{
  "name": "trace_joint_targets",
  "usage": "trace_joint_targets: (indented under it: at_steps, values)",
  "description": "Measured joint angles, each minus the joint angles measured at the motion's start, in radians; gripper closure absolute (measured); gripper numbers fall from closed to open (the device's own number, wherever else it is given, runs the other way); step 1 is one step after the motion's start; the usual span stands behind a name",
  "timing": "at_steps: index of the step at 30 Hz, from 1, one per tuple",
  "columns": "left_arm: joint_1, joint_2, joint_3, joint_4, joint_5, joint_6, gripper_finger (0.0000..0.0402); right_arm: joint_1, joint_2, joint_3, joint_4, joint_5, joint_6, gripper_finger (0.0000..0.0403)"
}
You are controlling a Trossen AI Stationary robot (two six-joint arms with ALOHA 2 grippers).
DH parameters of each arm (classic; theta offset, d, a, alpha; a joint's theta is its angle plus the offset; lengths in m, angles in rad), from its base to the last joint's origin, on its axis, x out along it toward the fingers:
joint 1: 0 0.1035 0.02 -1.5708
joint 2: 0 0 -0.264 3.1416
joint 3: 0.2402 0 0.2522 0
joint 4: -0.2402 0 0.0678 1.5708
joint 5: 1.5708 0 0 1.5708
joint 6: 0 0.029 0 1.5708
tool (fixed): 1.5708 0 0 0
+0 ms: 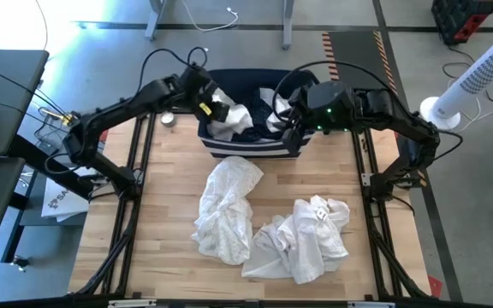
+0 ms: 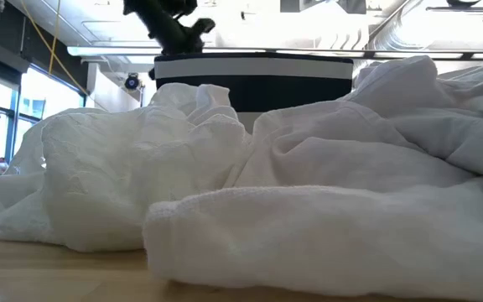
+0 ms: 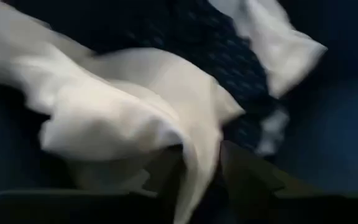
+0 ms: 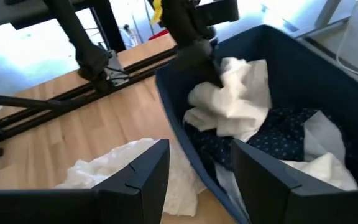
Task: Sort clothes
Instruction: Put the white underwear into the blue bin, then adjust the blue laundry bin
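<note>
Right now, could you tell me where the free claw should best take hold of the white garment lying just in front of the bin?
Probably the raised, bunched fold at the middle of the white garment, coming straight down from above. It lies crumpled on the wooden table, so flat edges offer little to pinch. The right claw is open near the bin.

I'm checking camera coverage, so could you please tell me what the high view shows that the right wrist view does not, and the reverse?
Only the high view shows the second crumpled white fabric garment on the light wooden table, plus the white tower fan. Only the right wrist view shows up close the right pincer open above the table and the dotted navy fabric garment. Both show the navy fabric bin and the left pincer partly open at a white fabric garment inside it.
</note>
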Motion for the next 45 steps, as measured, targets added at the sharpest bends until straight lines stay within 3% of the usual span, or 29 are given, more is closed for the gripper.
trace_joint_targets:
  at_steps: [3, 10, 17, 25, 30, 36, 45]
  values:
    - [0.021, 0.003, 0.022, 0.002, 0.106, -0.038, 0.0259, -0.003, 0.000, 0.000, 0.000, 0.005, 0.000, 0.0234]
    - [0.003, -0.086, 0.171, -0.005, 0.068, -0.052, 0.0244, -0.003, 0.000, 0.000, 0.002, 0.006, 0.006, 0.0234]
    - [-0.067, -0.087, 0.242, 0.060, 0.031, -0.041, 0.0246, -0.003, 0.000, 0.000, 0.002, 0.005, -0.003, 0.0234]
    - [-0.048, 0.169, 0.238, -0.247, 0.016, -0.008, 0.0286, -0.003, 0.000, 0.000, 0.001, -0.015, -0.005, 0.0234]
    - [-0.017, 0.308, 0.254, -0.333, -0.111, 0.059, 0.0317, -0.001, 0.000, 0.000, -0.011, -0.029, 0.030, 0.0234]
    - [-0.024, 0.316, 0.311, -0.358, -0.313, 0.140, 0.0354, -0.001, 0.000, 0.000, -0.012, -0.044, 0.058, 0.0234]
    - [-0.031, 0.182, 0.548, -0.463, -0.287, 0.175, 0.0369, -0.004, -0.018, 0.000, -0.064, 0.001, 0.115, 0.0234]
